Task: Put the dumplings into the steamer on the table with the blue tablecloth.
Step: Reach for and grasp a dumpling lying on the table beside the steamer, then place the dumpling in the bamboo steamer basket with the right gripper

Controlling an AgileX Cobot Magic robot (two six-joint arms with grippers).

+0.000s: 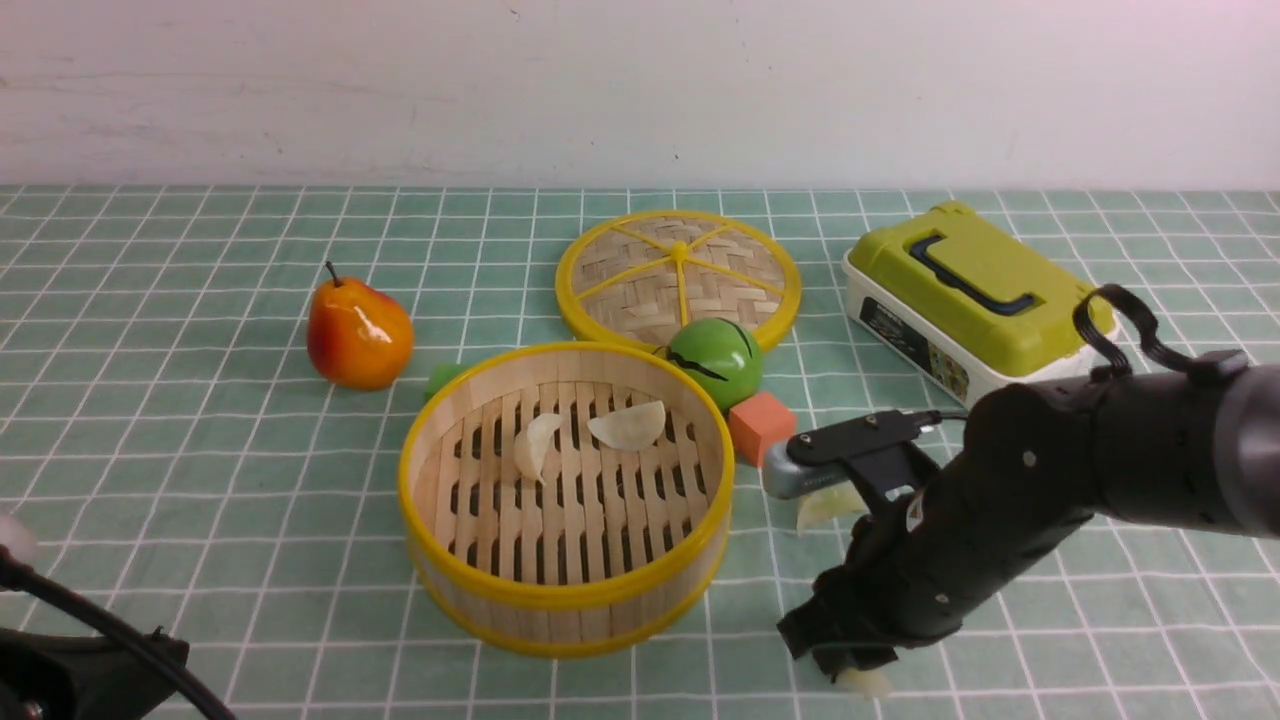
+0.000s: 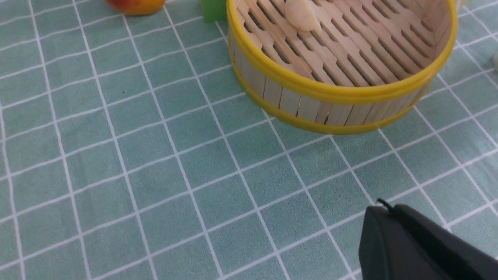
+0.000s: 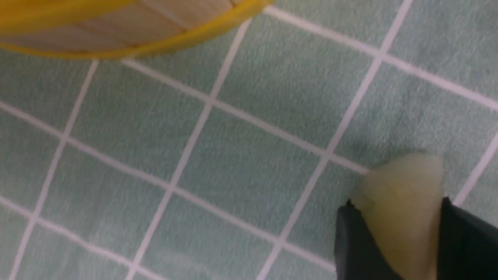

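The bamboo steamer (image 1: 565, 600) stands at the middle of the table's teal grid cloth (image 1: 200, 480). Two cream-white dumplings (image 1: 535, 443) (image 1: 628, 426) lie on its slatted floor. My right gripper (image 3: 396, 204) is shut on a pale yellow-green dumpling (image 3: 402, 194), low over the cloth to the right of the steamer's front. It shows under the arm in the front view (image 1: 865, 683). A second yellow-green dumpling (image 1: 828, 505) lies on the cloth behind the right arm. My left gripper (image 2: 383, 212) is shut and empty, in front of the steamer (image 2: 342, 91) to its left.
A pear (image 1: 358, 335) and a small green block (image 1: 443, 378) sit left of the steamer. The flat woven lid (image 1: 678, 280), a green ball (image 1: 715, 360) and an orange cube (image 1: 762, 427) lie behind it. A green-lidded box (image 1: 975, 295) stands at the back right.
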